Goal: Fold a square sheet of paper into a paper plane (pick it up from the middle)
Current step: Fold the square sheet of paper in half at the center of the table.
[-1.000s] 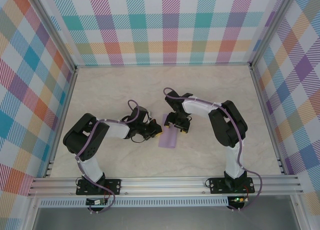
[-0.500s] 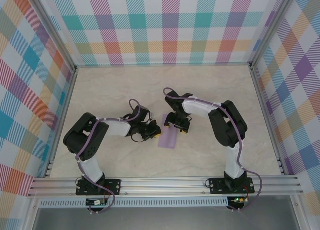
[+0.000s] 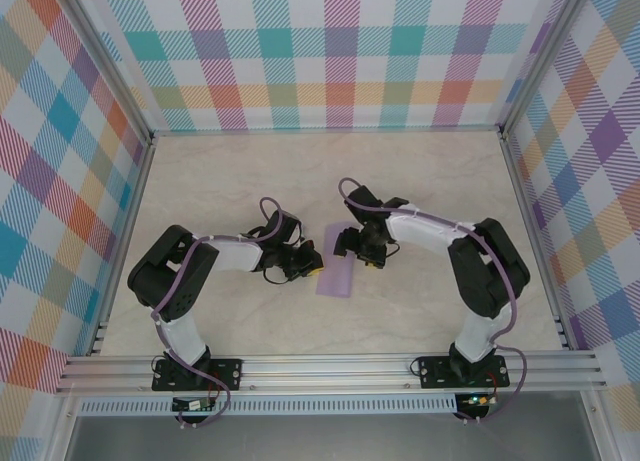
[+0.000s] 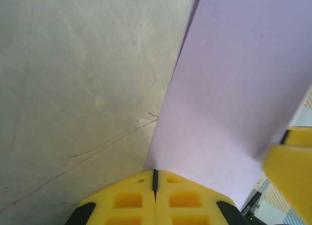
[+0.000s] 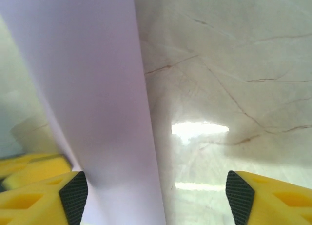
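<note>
1. The sheet of paper lies on the table between the two hands, its far part raised a little; it shows as a narrow lavender oblong, seemingly folded once; its place is unchanged over the last second.
2. Left hand: closed, tips at the sheet's left edge; whether it pinches or merely presses, I cannot tell.
3. Right hand: open at the sheet's far end, holding nothing; its arm has swung outward to the right.
4. Judgement: repositioning only; no new crease made; the plane is far from finished.
</note>
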